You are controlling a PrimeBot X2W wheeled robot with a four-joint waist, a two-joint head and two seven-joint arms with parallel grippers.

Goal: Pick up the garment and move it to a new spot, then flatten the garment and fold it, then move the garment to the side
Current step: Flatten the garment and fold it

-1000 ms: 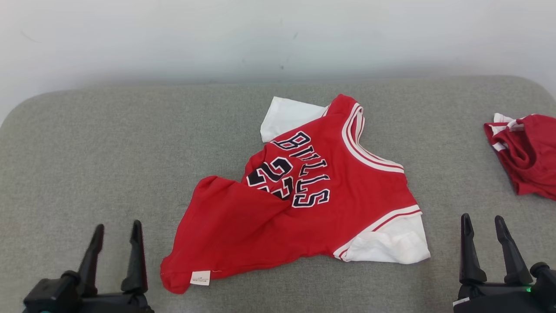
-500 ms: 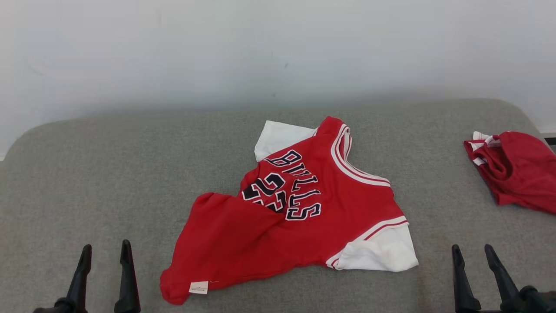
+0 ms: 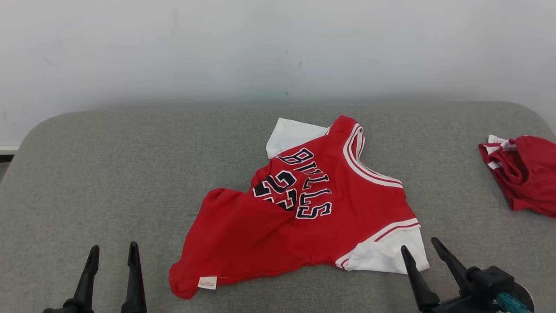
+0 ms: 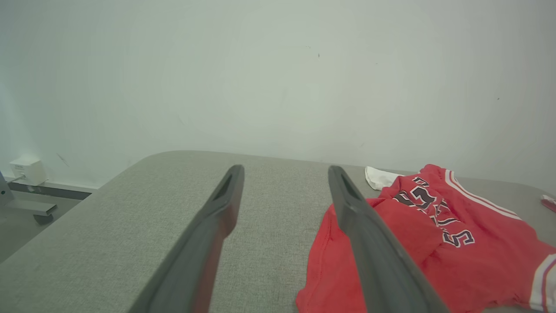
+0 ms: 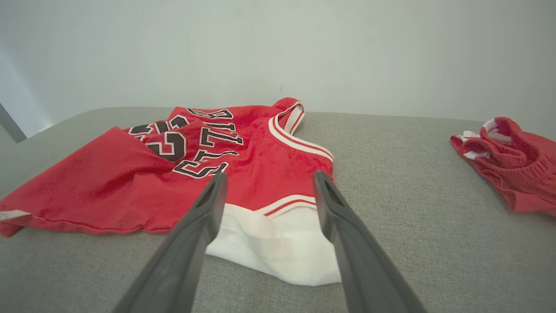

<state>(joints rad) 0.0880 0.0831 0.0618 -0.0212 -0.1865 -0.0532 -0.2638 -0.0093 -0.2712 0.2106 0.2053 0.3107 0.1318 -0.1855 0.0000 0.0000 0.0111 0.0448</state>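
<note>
While both grippers are held wide open and empty, the red garment [image 3: 278, 234] is laid just ahead of the right gripper [image 3: 418, 243], white sleeve [image 3: 382, 256] nearest. Its hem [image 3: 226, 278] is seen right of the left gripper [image 3: 114, 246].

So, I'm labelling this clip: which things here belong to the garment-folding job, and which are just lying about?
Job: red Bulls jersey, rumpled, central; left tool and right tool, both open, empty.
Lying about: second red garment, bunched at the right; small white box by the wall.
</note>
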